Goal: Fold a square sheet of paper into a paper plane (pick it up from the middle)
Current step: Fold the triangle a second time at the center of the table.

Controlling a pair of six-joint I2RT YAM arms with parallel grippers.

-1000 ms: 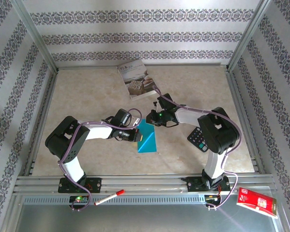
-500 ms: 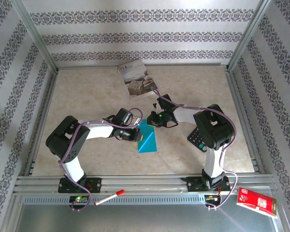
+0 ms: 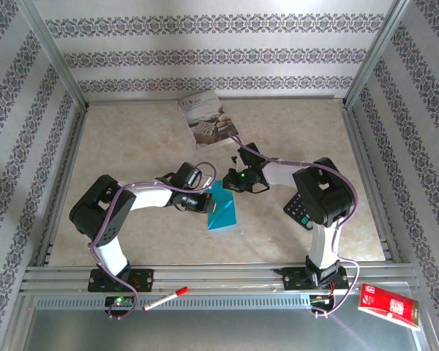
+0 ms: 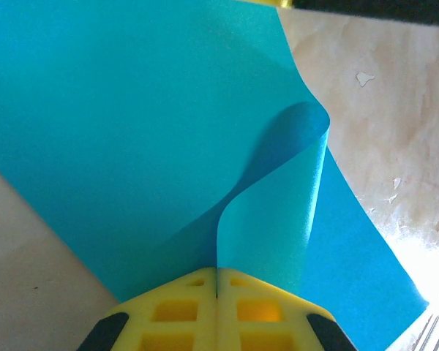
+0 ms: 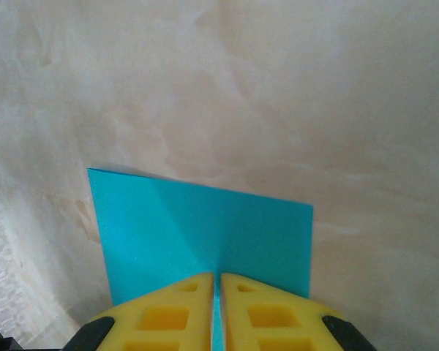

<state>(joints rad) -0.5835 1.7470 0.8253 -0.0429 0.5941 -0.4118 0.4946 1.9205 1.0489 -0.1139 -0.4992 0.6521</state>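
Note:
The square sheet of paper (image 3: 223,210), teal-blue and folded over, lies mid-table between the two arms. My left gripper (image 3: 206,204) is at its left edge. In the left wrist view that gripper (image 4: 218,275) is shut on a flap of the sheet (image 4: 132,124), which curls upward from the fingers. My right gripper (image 3: 230,183) is at the sheet's far corner. In the right wrist view that gripper (image 5: 216,281) is slightly open over the face of the sheet (image 5: 205,227), whose far part lies flat on the table. The paper plane is out of view.
A grey-white printed book (image 3: 207,117) lies at the back of the table. A black keypad device (image 3: 300,211) sits under the right arm. A red pen (image 3: 166,298) and a red packet (image 3: 389,307) lie in front of the arm bases. Metal rails border the table.
The right arm's elbow has drawn in to the left and its fingers have closed slightly over the sheet's face. The left gripper and the sheet have barely moved.

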